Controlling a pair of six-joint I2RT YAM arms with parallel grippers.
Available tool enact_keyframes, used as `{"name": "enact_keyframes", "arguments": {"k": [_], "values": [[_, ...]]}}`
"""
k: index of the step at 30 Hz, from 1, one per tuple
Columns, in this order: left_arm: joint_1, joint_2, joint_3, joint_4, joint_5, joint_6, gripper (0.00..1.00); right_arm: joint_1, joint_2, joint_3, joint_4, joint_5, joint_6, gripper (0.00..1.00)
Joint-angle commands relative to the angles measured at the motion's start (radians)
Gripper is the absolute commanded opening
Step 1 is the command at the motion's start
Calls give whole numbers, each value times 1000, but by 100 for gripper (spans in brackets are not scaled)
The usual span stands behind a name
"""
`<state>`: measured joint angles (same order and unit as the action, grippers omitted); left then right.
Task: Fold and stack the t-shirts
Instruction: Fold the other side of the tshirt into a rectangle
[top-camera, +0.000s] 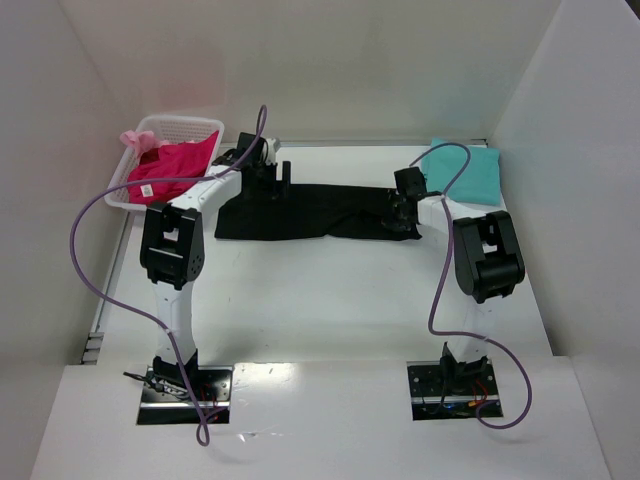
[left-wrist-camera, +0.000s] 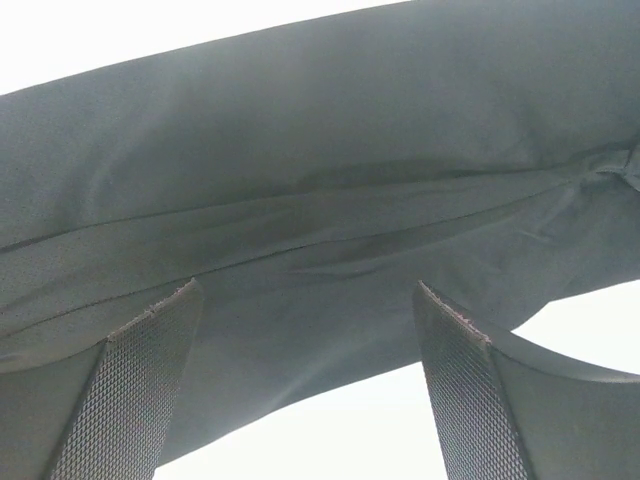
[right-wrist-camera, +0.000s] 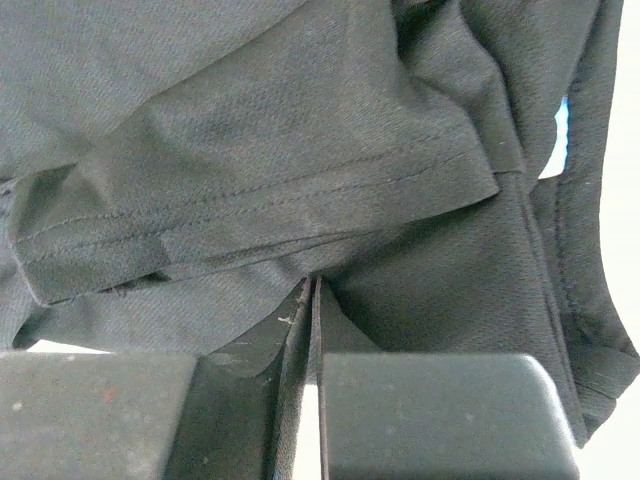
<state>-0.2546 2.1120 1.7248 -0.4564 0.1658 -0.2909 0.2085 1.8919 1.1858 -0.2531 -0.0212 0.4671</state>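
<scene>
Top external view shows the black t-shirt (top-camera: 310, 212) on the tabletop (top-camera: 330, 300), long axis left-right; its right end is bunched, partly hidden beneath the right fingers (right-wrist-camera: 430, 410), clenched on a fold; left fingers (left-wrist-camera: 130, 390) stand spread, released, above its left end; farther back, folded teal t-shirt (top-camera: 470, 170) right, magenta-pink t-shirt (top-camera: 172, 168) heaped in white basket (top-camera: 180, 123) left.

Bright, even light comes from above. The flat black cloth t-shirt (top-camera: 300, 212) throws hardly any shadow on the smooth white table (top-camera: 330, 290). In both wrist views the table beside that shirt glows too white, and the shirt looks washed-out grey.
</scene>
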Motion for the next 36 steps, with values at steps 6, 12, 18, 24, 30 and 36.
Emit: {"name": "enact_keyframes", "arguments": {"k": [6, 12, 18, 24, 30, 36], "values": [[5, -23, -8, 25, 20, 1, 94, 12, 56, 104, 64, 73, 8, 10], [5, -14, -8, 16, 2, 10, 94, 12, 157, 175, 74, 64, 18, 10], [5, -14, -8, 7, 1, 19, 94, 12, 168, 241, 83, 99, 27, 10], [5, -4, -18, 7, 1, 19, 94, 12, 168, 331, 103, 122, 24, 14], [5, -4, -36, 7, 1, 19, 96, 12, 232, 380, 114, 113, 24, 17], [5, -24, -54, 7, -8, 10, 96, 12, 273, 410, 124, 104, 15, 17]]}}
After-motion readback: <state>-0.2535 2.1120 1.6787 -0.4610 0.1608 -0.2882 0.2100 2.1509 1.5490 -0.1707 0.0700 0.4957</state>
